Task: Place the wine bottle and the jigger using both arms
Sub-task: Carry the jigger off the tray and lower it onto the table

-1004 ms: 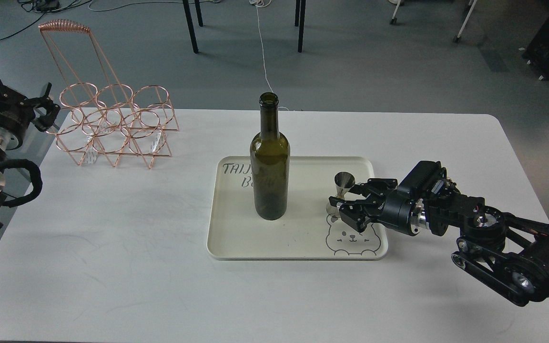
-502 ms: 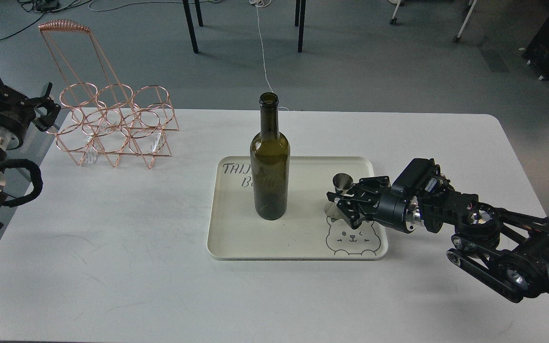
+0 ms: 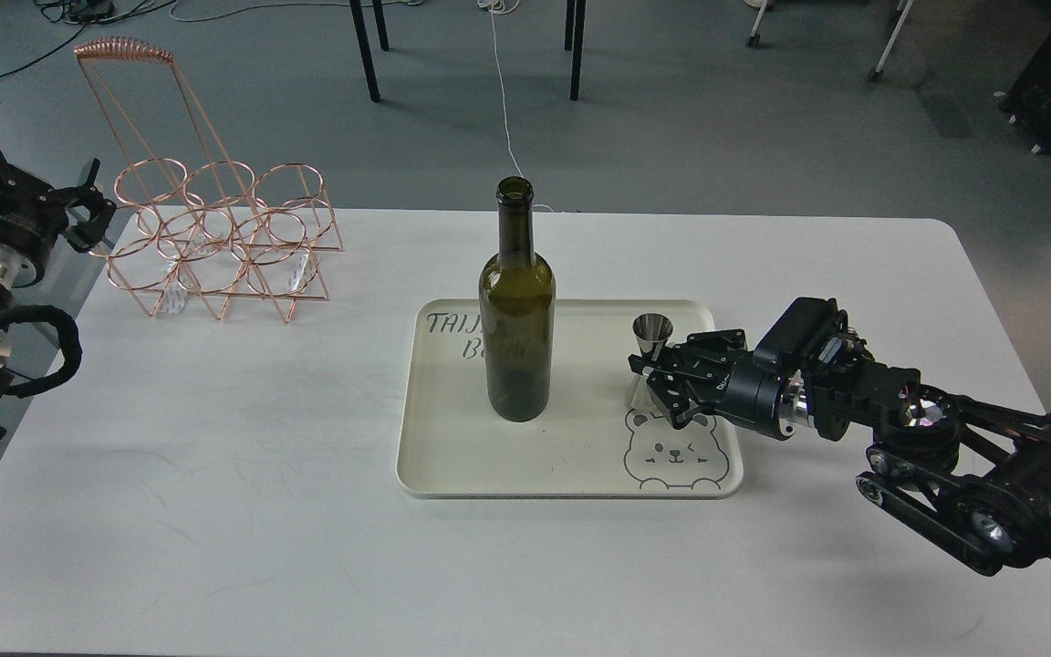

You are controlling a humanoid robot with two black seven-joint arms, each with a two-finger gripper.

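Observation:
The wine bottle [image 3: 516,315] is dark olive green and stands upright on the left half of the cream tray [image 3: 571,456]. The jigger [image 3: 650,342] is small and silver and sits at the tray's right side, above the bear drawing. My right gripper [image 3: 662,383] comes in from the right, and its fingers are closed around the jigger's lower half. Whether the jigger's base touches the tray cannot be told. My left gripper [image 3: 88,217] is off the table's far left edge, empty, with its fingers apart, far from the bottle.
A copper wire bottle rack [image 3: 215,242] with a tall handle stands at the table's back left. The white table [image 3: 215,456] carries the tray at its centre. Chair and table legs and cables are on the floor beyond.
My right gripper has moved slightly left and up, taking the jigger with it. The bottle and my left arm have not moved.

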